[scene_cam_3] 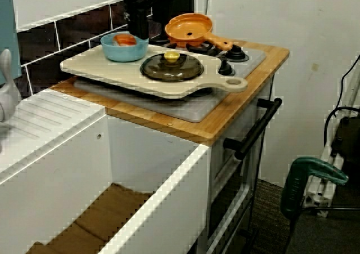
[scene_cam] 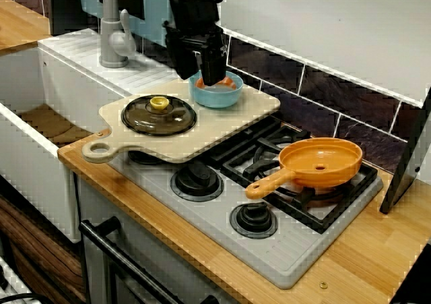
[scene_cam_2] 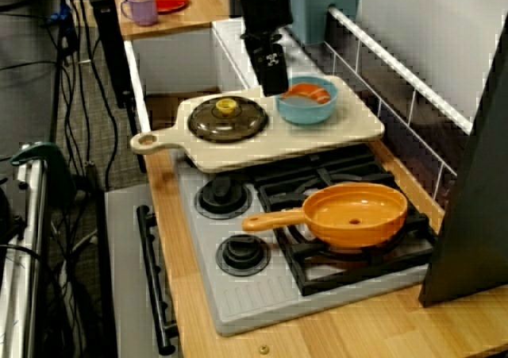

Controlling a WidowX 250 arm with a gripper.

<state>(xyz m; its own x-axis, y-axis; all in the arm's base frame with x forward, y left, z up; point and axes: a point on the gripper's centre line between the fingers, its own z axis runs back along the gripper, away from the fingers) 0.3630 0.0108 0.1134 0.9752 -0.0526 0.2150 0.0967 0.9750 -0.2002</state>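
My black gripper (scene_cam: 201, 76) hangs over the left rim of a light blue bowl (scene_cam: 217, 96) at the back of a beige cutting board (scene_cam: 229, 118). An orange piece of food (scene_cam: 229, 83) lies in the bowl, right by the fingertips. In the view from the stove's front the fingers stand slightly apart with nothing between them. From the side, the gripper (scene_cam_2: 275, 84) looks like one dark block next to the bowl (scene_cam_2: 305, 108). From the sink side, it (scene_cam_3: 138, 29) is just behind the bowl (scene_cam_3: 125, 50).
A dark glass lid (scene_cam: 159, 115) with a yellow knob lies on the board's left half. The board rests across the stove's left burners. An orange frying pan (scene_cam: 320, 162) sits on the right burner. A grey tap (scene_cam: 114, 34) and the white sink (scene_cam: 27, 135) are left.
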